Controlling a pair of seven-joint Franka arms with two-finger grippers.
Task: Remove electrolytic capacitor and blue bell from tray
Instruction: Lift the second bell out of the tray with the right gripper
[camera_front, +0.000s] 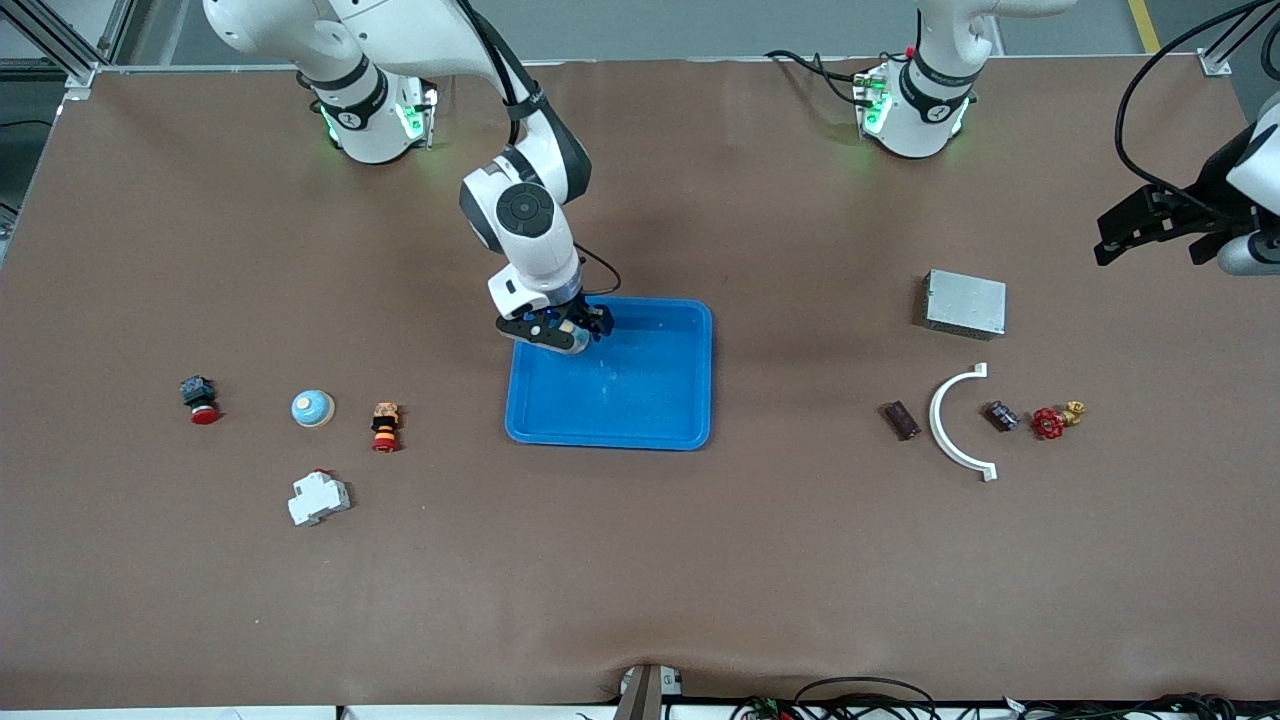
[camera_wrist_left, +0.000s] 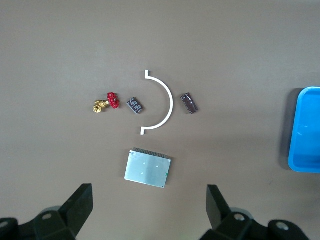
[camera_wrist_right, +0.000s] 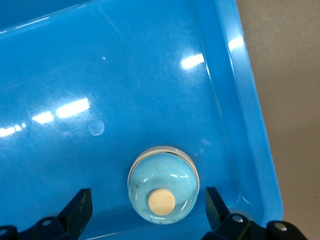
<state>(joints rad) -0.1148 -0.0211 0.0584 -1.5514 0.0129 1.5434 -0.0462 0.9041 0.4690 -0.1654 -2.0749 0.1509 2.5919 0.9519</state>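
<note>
Brown counter (camera_front: 640, 560), blue tray (camera_front: 690, 345) mid-way, right claw (camera_wrist_right: 147, 210) spread wide over a bell (camera_wrist_right: 163, 191) in it, left claw (camera_wrist_left: 150, 212) waiting agape above the counter's end.

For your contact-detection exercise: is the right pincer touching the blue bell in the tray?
Apart. The right wrist view shows the bell sitting in the blue tray with blue tray visible between it and each finger of the open right pincer.

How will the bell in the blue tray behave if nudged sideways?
The bell looks glossy and domed, so a pinch would probably slip off its top. It sits flat on the smooth blue tray, so it likely slides rather than rolls. Right end effector open around it.
</note>
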